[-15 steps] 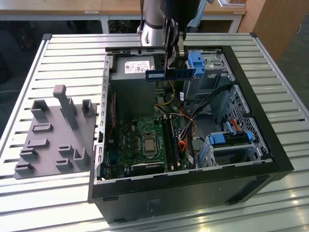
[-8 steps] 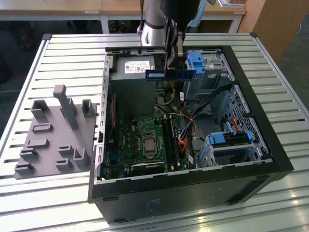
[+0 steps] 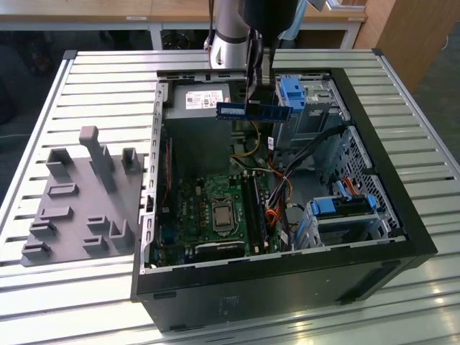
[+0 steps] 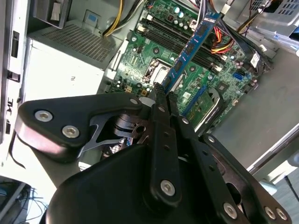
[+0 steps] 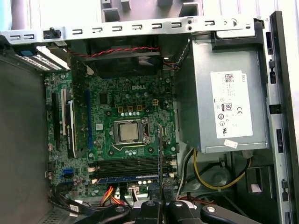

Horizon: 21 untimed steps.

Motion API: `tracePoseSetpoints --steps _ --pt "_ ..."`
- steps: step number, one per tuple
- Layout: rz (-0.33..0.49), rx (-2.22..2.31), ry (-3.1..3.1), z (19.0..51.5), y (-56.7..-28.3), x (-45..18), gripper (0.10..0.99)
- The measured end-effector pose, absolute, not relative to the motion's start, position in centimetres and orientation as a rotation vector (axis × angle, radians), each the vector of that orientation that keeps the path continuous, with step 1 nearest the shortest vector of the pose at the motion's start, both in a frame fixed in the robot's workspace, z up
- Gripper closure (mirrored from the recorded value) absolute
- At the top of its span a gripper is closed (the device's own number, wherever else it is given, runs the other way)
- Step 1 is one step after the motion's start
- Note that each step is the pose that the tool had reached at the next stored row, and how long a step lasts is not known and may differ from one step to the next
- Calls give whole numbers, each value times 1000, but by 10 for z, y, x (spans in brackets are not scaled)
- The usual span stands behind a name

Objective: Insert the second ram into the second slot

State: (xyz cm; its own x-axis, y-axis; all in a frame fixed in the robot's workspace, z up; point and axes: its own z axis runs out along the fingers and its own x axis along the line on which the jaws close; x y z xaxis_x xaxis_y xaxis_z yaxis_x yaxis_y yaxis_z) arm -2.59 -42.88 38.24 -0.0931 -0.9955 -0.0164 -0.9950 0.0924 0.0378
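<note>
My gripper (image 3: 249, 97) hangs above the open computer case (image 3: 374, 237), shut on the second ram (image 3: 255, 111), a thin blue stick with a white label held level over the case's back part. In the second wrist view the second ram (image 4: 194, 44) reaches out from my closed fingertips (image 4: 161, 95) over the green motherboard (image 4: 154, 56). In the first wrist view the second ram (image 5: 160, 154) appears edge-on, up off the board and lying across the row of long memory slots (image 5: 126, 165). A blue stick (image 5: 126, 179) sits in one slot beside the dark ones.
A grey power supply (image 5: 224, 107) fills the case corner by the slots, with yellow and red cables (image 5: 210, 184) nearby. Blue drive caddies (image 3: 291, 93) (image 3: 345, 206) stand at the exterior view's right. A grey fixture plate (image 3: 79, 201) lies on the slatted table at the exterior view's left.
</note>
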Motion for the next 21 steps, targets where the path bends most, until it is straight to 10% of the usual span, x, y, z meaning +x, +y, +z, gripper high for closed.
tracePoseSetpoints --steps 21 --pt "-62 2011 -2398 382 -429 -26 949"
